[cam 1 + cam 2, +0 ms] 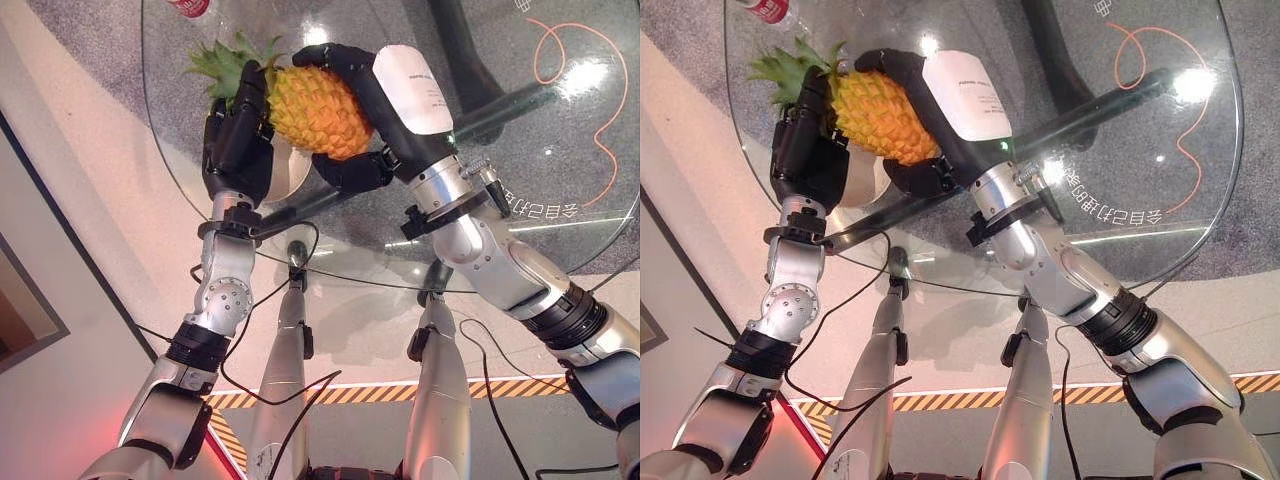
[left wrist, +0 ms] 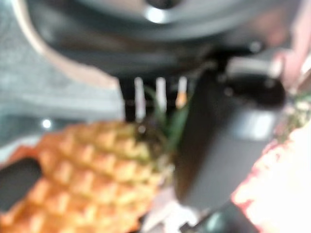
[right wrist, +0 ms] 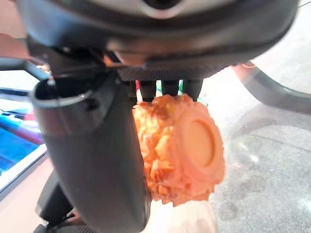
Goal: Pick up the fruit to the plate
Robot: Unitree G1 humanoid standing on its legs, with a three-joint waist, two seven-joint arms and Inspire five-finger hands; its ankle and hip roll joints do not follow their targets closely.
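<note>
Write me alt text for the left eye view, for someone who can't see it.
Two dark robot hands hold an orange-yellow pineapple above a round glass table: the right hand is curled round its body, the left hand grips the end with the green leafy crown. A pale plate shows just beneath the fruit, partly hidden by the hands.

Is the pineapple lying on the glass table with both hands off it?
No, the pineapple is held above the glass table, with the right hand curled round its body and the left hand at its leafy end.
</note>
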